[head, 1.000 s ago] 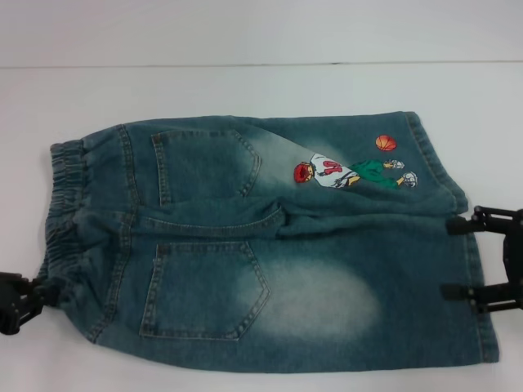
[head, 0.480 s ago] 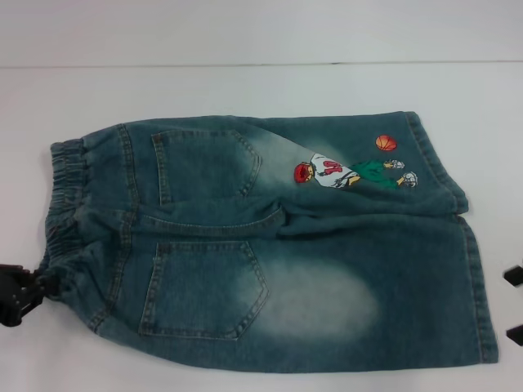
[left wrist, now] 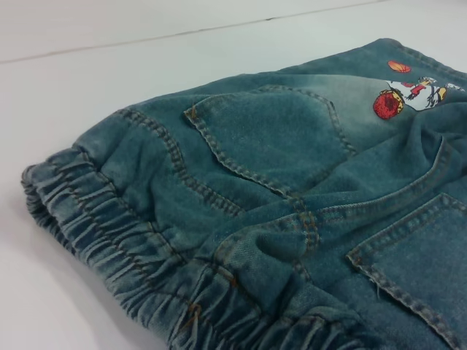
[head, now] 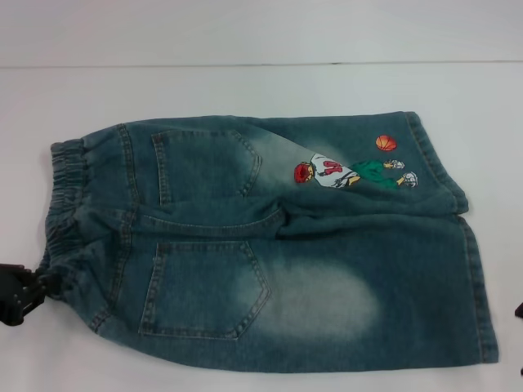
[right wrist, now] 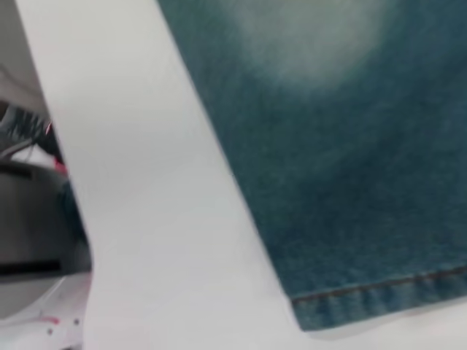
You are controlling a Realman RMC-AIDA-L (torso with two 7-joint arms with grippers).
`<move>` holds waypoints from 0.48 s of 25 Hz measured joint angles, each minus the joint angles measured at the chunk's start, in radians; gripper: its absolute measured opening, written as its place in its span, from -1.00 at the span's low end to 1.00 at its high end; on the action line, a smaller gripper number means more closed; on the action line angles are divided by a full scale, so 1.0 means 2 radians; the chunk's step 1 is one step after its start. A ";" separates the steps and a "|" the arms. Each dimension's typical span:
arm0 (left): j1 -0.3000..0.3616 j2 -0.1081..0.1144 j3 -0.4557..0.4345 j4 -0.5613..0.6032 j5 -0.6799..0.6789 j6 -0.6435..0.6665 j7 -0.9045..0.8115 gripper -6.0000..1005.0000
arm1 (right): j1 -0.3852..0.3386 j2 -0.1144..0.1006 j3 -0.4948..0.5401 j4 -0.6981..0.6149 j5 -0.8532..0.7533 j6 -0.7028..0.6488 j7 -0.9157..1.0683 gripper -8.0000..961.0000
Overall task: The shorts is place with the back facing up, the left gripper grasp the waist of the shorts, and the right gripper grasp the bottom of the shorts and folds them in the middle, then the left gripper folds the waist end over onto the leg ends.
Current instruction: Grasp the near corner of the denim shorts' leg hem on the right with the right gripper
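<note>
The shorts (head: 270,245) lie flat and spread out on the white counter (head: 245,90), back side up, both back pockets showing, the waist (head: 67,204) toward the robot's left and the leg ends (head: 470,245) toward its right. Cartoon print with orange ball (head: 386,143) sits on the far leg near its hem. Pale bleached patch on the near leg, beside the near pocket. Small crease between the legs near the middle. The left tool (head: 37,282) is at the near corner of the waist, touching the ruffled band, fabric puckers a bit at that spot; its prongs are closed on the denim. Left wrist view shows the waist (left wrist: 146,262) close up, gathered elastic, lying on the counter, plus both back pockets and the print farther off; own prongs are not seen there. The right tool (head: 519,310) is only a dark sliver at the picture's right edge, off the shorts, just beside the near leg's hem; its opening cannot be told. Right wrist view shows the near leg's stitched hem (right wrist: 379,292) lying flat on the counter, nothing gripping it.
</note>
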 joint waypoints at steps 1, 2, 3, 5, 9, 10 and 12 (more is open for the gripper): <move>0.000 0.000 0.000 -0.001 0.000 -0.001 0.000 -0.80 | -0.001 0.002 -0.012 0.003 0.001 0.000 0.004 0.93; 0.000 0.001 0.000 -0.002 0.000 -0.003 0.000 -0.80 | -0.002 0.004 -0.022 0.008 0.004 0.001 0.009 0.93; 0.000 0.001 0.000 -0.003 0.000 -0.004 0.000 -0.80 | -0.003 0.004 -0.030 0.012 0.006 0.002 0.013 0.93; 0.000 0.002 0.000 -0.004 0.000 -0.005 0.000 -0.80 | -0.006 0.005 -0.043 0.017 0.013 0.003 0.024 0.93; 0.000 0.002 0.000 -0.005 0.000 -0.009 0.000 -0.80 | -0.009 0.005 -0.057 0.017 0.019 0.005 0.039 0.93; -0.001 0.002 0.000 -0.006 0.000 -0.011 0.000 -0.80 | -0.010 0.005 -0.061 0.017 0.019 0.007 0.043 0.93; -0.002 0.002 0.000 -0.009 0.000 -0.012 0.001 -0.80 | -0.011 0.005 -0.070 0.018 0.019 0.012 0.050 0.93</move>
